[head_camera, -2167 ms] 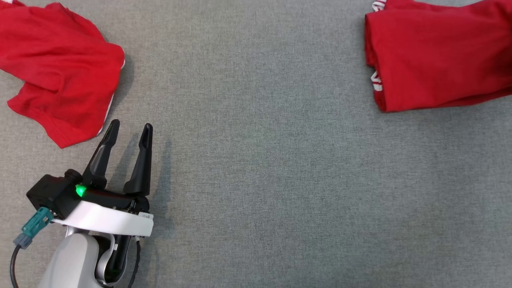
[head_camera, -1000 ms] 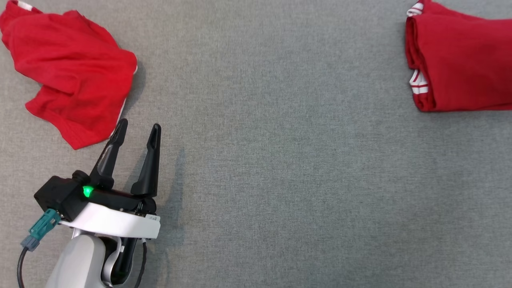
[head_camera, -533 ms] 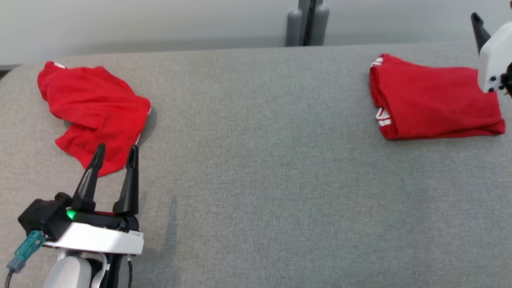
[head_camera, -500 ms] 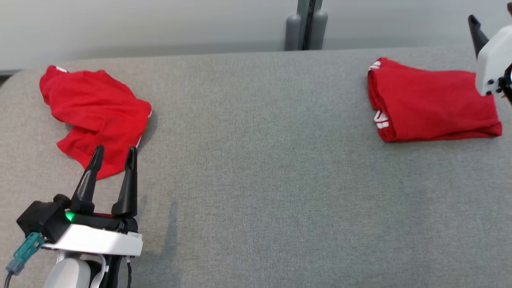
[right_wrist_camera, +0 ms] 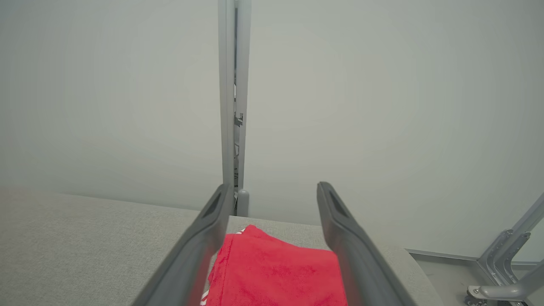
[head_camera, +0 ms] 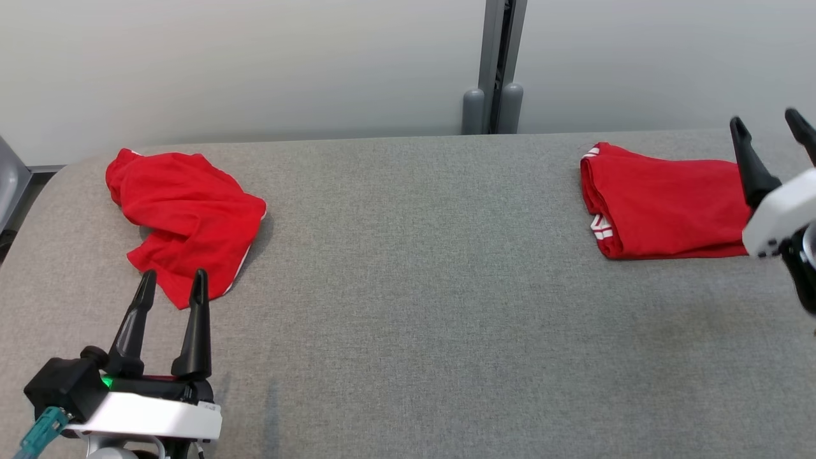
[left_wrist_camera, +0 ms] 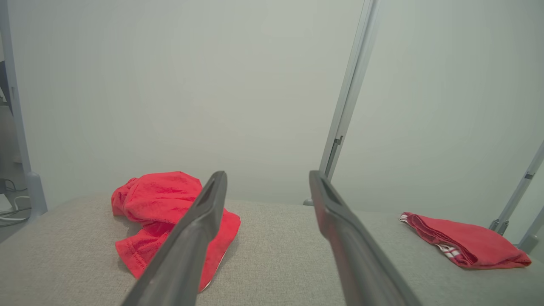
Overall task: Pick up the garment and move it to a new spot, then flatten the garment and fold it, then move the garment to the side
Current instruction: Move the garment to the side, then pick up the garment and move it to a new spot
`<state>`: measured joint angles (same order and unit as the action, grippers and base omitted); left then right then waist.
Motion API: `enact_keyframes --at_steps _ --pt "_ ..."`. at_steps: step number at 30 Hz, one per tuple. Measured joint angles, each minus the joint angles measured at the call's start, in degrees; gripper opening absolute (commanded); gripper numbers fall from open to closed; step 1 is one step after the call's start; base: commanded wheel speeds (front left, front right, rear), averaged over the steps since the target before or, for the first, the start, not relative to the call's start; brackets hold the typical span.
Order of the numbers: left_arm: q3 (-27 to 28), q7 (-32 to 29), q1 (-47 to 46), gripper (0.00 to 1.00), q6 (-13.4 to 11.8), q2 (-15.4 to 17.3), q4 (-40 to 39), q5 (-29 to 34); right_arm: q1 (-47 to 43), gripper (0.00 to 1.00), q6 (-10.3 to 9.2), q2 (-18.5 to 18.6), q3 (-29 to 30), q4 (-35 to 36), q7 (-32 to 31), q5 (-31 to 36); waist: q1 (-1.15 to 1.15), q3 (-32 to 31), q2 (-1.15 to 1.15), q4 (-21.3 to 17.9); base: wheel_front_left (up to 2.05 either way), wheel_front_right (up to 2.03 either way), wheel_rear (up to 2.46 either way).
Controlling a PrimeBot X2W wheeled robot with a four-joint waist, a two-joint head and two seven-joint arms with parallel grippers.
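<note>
Two red knit garments on the grey woven-fabric table [head_camera: 414, 299], one on each side of the post [head_camera: 500, 64].

Crumpled garment [head_camera: 185, 217]: well left of the post. Soft rumpled heap, irregular shape, stitched hem, white trim showing at its edge. Long axis runs diagonally, from the far end away from the post down to a hem corner that points at the left gripper [head_camera: 174, 275]. That gripper sits just short of the corner, fingers spread wide, holding nothing.

Folded garment [head_camera: 663, 210]: well right of the post. Flat, roughly rectangular stack, long axis across the table. Its rounded fold edge with white stripes faces the post side. Right gripper [head_camera: 764, 118] is at the end away from the post, fingers also spread, nothing between them. Contact with the cloth: none.

Post: smooth grey metal upright against a plain pale wall.
</note>
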<state>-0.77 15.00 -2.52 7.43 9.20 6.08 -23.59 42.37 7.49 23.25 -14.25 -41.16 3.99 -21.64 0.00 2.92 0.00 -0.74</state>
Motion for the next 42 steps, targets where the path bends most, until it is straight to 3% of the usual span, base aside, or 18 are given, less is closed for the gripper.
enact_keyframes --at_steps 4,11,17,29,42 --pt "0.3 0.0 1.2 1.00 0.0 -0.5 -0.3 0.4 -8.3 1.00 -0.01 -1.4 5.6 6.3 2.1 0.4 0.00 -0.9 0.00 0.5 0.00 0.00 0.00" --pt "1.3 0.0 2.4 1.00 0.0 -1.2 -0.7 0.9 -23.8 1.00 0.00 -8.6 13.2 16.7 6.3 3.4 0.00 -1.8 0.00 1.2 0.00 0.00 0.00" --pt "2.1 0.0 3.6 1.00 0.0 -1.8 -0.4 1.9 -32.4 1.00 0.00 -13.5 14.4 22.3 8.8 4.2 0.00 -2.4 0.00 1.1 0.00 0.00 0.00" --pt "4.0 0.1 6.0 1.00 0.0 -3.8 1.0 3.5 -39.2 1.00 0.00 -15.9 12.6 27.8 10.8 4.4 0.00 -3.2 0.00 -0.9 0.00 0.00 0.00" --pt "2.8 0.1 6.4 1.00 0.0 -4.3 2.1 3.8 -39.4 1.00 0.00 -17.1 11.7 29.3 10.9 4.9 0.00 -3.0 0.00 -1.1 0.00 0.00 0.00"
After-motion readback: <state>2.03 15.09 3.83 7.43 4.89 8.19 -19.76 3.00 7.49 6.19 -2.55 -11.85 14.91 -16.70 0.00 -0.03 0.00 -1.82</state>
